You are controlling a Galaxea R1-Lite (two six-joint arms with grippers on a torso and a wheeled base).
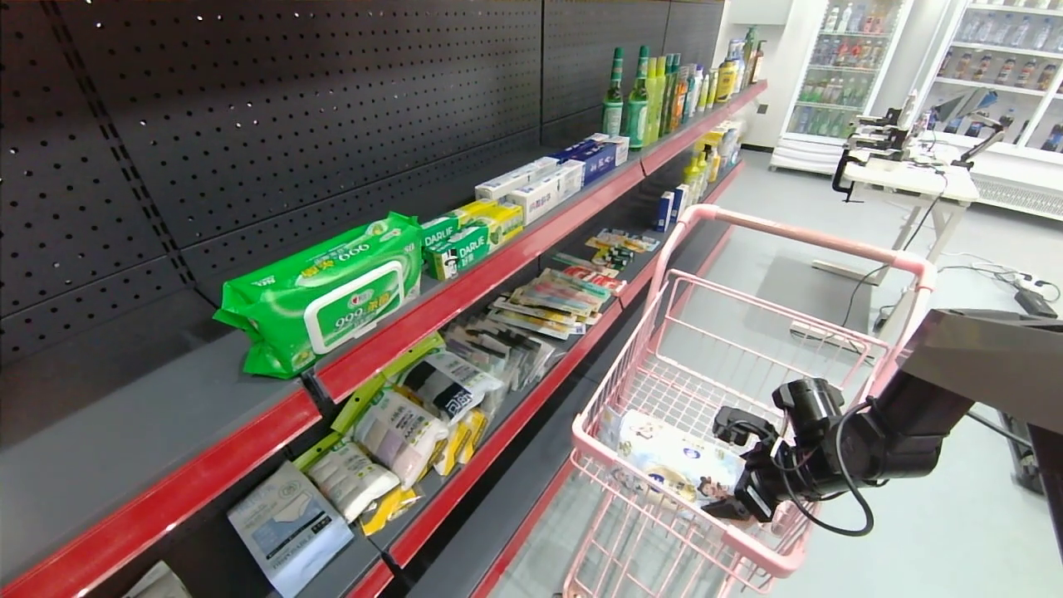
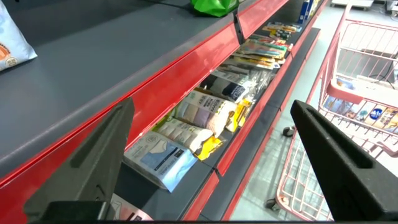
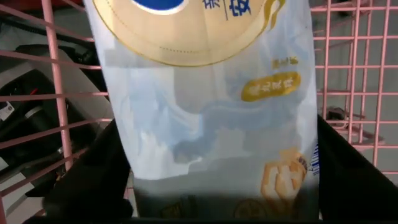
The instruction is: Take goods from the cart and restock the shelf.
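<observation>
A pink wire cart [image 1: 799, 235] stands in the aisle beside the shelf [image 1: 124, 432]. A white and blue soft pack [image 1: 673, 461] lies in its basket. My right gripper [image 1: 735, 498] is down inside the cart at the pack's near end. The right wrist view has the pack [image 3: 211, 124] filling the gap between both dark fingers [image 3: 93, 180], which are closing on its sides. My left gripper [image 2: 214, 155] hangs open beside the red shelf edge [image 2: 155, 93], with nothing between its fingers.
A green wipes pack [image 1: 324, 291] lies on the top shelf, with boxes [image 1: 465, 237] and bottles [image 1: 639, 95] farther along. Lower shelves hold bagged goods [image 1: 399, 432]. The near stretch of top shelf is bare but for a white and blue pack. A white table [image 1: 913, 178] stands beyond the cart.
</observation>
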